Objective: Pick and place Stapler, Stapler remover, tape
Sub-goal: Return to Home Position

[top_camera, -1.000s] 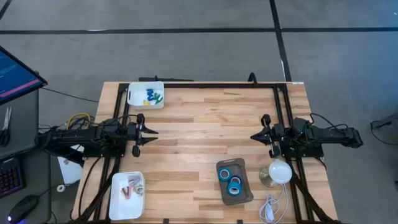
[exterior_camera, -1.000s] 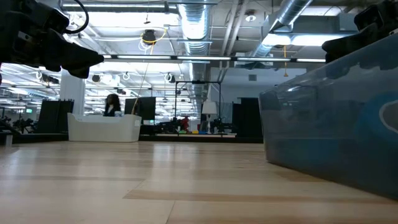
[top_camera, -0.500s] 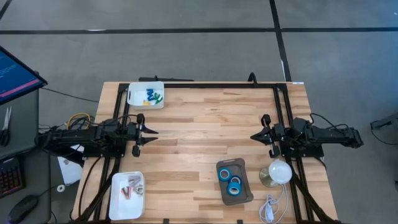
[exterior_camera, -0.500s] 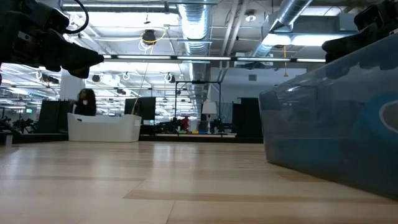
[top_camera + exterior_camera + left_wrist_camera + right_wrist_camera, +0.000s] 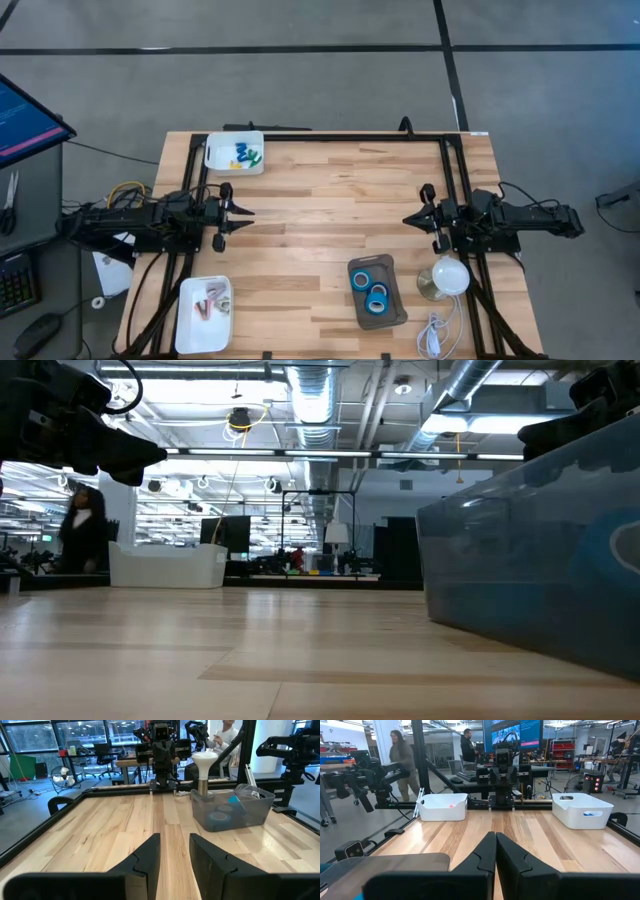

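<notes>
Three blue tape rolls (image 5: 372, 292) lie in a grey see-through bin (image 5: 393, 310) near the table's front right; the left wrist view shows the tape (image 5: 220, 816) through the bin's wall. A white tray (image 5: 222, 160) at the far left holds small blue, green and yellow pieces (image 5: 246, 154). Another white tray (image 5: 190, 325) at the near left holds pinkish pieces (image 5: 212, 302). Which of these pieces is the stapler or the stapler remover I cannot tell. My left gripper (image 5: 250, 212) hovers open at the table's left. My right gripper (image 5: 406, 218) hovers shut at the right. Both point level toward each other.
A white lamp-like thing (image 5: 447, 276) and a white cable (image 5: 434, 332) sit right of the bin. Bare wood (image 5: 320, 220) spreads between the two grippers. A black frame (image 5: 452, 180) runs round the table. A person (image 5: 84, 530) stands in the room behind.
Both arms have kept still. In the low view a person in the room behind the table has walked toward the picture's left.
</notes>
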